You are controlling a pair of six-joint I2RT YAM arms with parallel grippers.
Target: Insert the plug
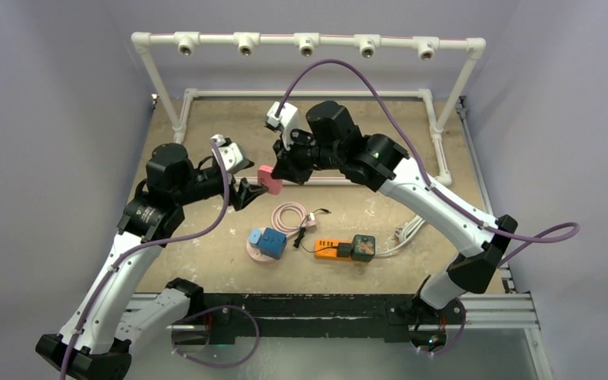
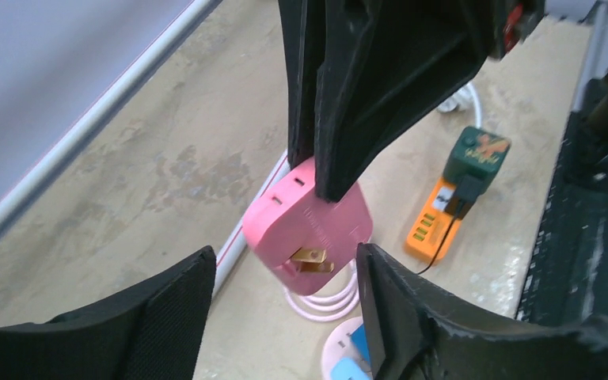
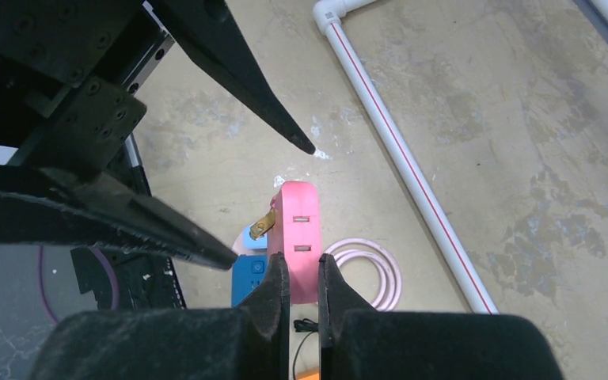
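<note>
My right claw [image 3: 302,271] pinches the pink plug [image 2: 285,226]; left claw [image 2: 285,260] gapes empty. Probably light, rigid, slick: I'd grip its flat sides.

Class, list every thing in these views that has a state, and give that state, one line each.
pink plug: held off the table, prongs bare, not inserted.
right gripper: shut on the pink plug.
left gripper: open, close to the plug, not gripping.
orange power strip: flat on the table, green adapter at one end.
pink cable: coiled, lying on the table.
</note>
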